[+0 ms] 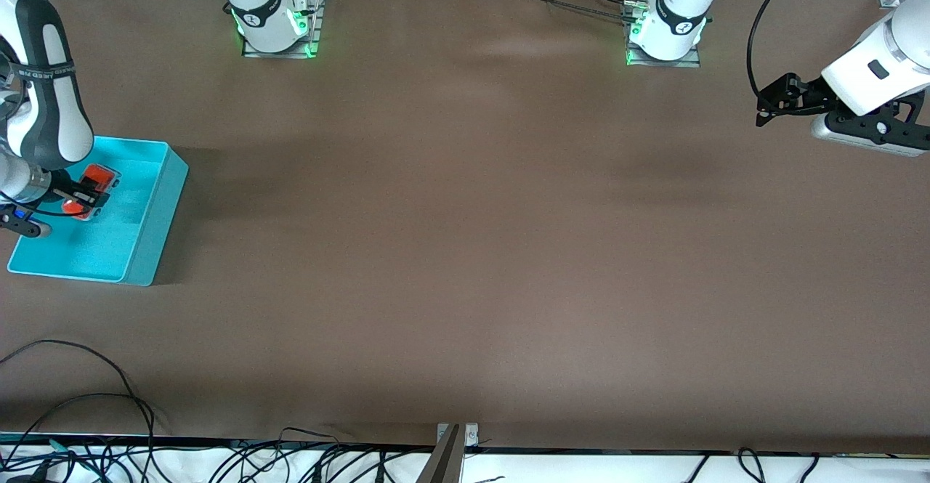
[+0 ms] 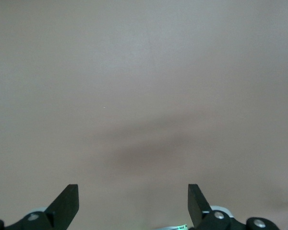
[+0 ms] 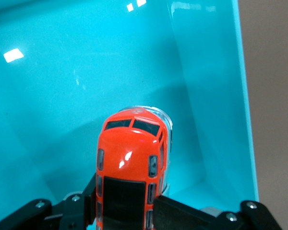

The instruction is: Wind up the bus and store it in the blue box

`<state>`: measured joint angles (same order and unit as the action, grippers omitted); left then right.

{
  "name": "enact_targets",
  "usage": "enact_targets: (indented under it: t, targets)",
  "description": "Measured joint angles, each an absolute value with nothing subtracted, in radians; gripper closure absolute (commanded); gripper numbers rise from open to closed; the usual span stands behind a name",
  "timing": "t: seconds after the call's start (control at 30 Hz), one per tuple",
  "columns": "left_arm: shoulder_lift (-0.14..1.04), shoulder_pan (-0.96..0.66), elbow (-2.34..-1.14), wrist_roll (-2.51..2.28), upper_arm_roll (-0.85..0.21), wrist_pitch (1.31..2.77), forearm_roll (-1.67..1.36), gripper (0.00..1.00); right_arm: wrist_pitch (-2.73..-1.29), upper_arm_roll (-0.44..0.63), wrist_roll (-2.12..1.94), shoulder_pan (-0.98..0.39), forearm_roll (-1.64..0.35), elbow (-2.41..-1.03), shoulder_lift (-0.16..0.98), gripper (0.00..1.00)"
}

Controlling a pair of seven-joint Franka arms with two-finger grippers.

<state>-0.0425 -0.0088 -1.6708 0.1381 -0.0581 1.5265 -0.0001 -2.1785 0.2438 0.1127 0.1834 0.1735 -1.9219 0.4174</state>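
While the bus (image 3: 130, 165) is held between the fingers of the right gripper (image 3: 122, 211) inside the blue box (image 1: 156, 221), the main risk is judged to lie in the release; the toy is seen low over the floor of the box, near the wall that lies toward the robots' bases, but whether its wheels touch the floor cannot be told from the views; if the spring has been wound and the fingers are opened while the wheels rest on the smooth floor, the bus may be driven forward against the wall, and it could tip or climb over the low rim; if it is let go from some height, it could bounce and land on its side; the box itself stands at the right arm's end of the table, partly at the edge of the front view, so a push on its wall by the wrist could shift it; the left gripper (image 2: 133, 203) is kept wide apart and empty over the bare table (image 1: 465, 250) at the left arm's end, where the arm waits, and no trouble is expected from it.
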Motion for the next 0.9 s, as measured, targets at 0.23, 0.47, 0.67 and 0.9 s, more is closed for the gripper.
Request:
enact_targets:
  t: [0.23, 0.47, 0.67, 0.9]
  targets:
    - [-0.043, -0.009, -1.671, 0.138, -0.058, 1.526, 0.000, 0.00, -2.191, 0.243, 0.061, 0.184, 0.174, -1.922, 0.449, 1.00]
    - [-0.043, -0.009, -1.671, 0.138, -0.058, 1.526, 0.000, 0.00, -2.244, 0.243, -0.001, 0.200, 0.179, -1.923, 0.500, 1.00]
    - [-0.043, -0.009, -1.671, 0.138, -0.058, 1.526, 0.000, 0.00, -2.296, 0.243, -0.020, 0.210, 0.181, -1.923, 0.552, 1.00]
    - [-0.043, -0.010, -1.671, 0.138, -0.059, 1.526, 0.000, 0.00, -2.300, 0.243, -0.025, 0.210, 0.183, -1.921, 0.555, 0.70]
